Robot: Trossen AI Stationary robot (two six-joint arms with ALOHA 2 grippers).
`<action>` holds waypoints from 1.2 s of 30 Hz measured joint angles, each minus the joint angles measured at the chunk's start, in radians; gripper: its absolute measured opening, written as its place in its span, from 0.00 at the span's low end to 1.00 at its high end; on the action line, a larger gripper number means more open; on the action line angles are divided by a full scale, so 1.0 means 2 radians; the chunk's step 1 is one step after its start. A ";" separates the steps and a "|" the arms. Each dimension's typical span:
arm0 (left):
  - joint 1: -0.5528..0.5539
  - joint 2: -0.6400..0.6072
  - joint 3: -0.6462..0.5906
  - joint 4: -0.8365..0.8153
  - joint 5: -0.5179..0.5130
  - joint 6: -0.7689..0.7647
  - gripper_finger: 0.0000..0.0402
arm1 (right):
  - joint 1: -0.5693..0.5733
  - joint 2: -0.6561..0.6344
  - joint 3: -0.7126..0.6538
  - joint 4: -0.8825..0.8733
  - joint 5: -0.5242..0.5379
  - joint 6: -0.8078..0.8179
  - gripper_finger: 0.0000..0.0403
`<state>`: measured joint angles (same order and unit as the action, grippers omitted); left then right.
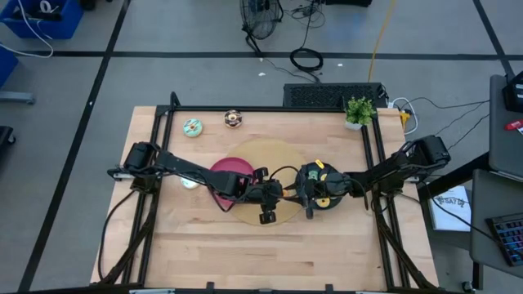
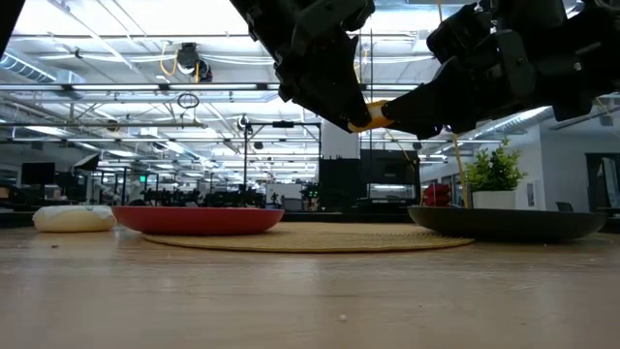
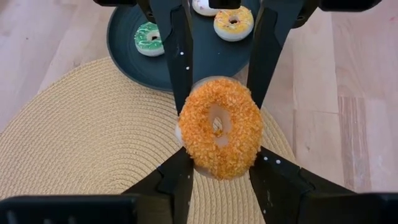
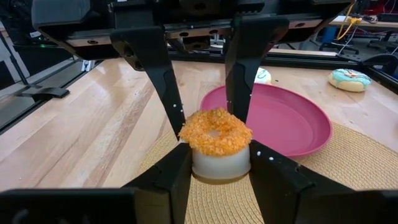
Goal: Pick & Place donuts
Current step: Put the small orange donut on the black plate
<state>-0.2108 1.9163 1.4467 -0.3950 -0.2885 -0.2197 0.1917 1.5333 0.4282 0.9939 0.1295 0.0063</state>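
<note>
From above, you are looking at the left gripper [image 1: 278, 194] and the right gripper [image 1: 304, 194] meeting tip to tip over the round woven mat [image 1: 270, 155], between the pink plate [image 1: 229, 167] and the dark plate. A teal donut [image 1: 193, 127] and a chocolate donut [image 1: 234, 119] are lying on the table near its far edge.

At table height, you are seeing both grippers hanging clear above the mat, with an orange crumb donut [image 2: 371, 114] showing between them. A white donut [image 2: 74, 218] is sitting on the wood beside the pink plate.

In the left wrist view, the left fingers are letting go of the orange crumb donut, and the right arm's fingers are flanking it from the other side. Beyond it, a green-and-white donut [image 3: 149, 38] and a yellow donut [image 3: 233, 22] are resting on the black plate [image 3: 124, 56].

In the right wrist view, the right fingers are bearing on the donut's pale base, gripping the donut as the left gripper releases it.
</note>
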 joint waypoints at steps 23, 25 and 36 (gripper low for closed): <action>-0.013 -0.047 0.000 0.004 -0.027 0.030 0.95 | 0.000 -0.041 -0.025 -0.038 0.005 0.013 0.35; -0.021 -0.059 0.000 0.004 -0.027 0.031 0.95 | 0.000 -0.063 -0.040 -0.055 0.016 0.024 0.35; -0.054 -0.083 0.000 -0.001 -0.042 0.065 0.95 | 0.000 -0.156 -0.153 -0.073 0.051 0.096 0.35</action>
<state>-0.3193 1.7500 1.4471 -0.3965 -0.3733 -0.0898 0.1917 1.2213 0.1223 0.8478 0.2306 0.1974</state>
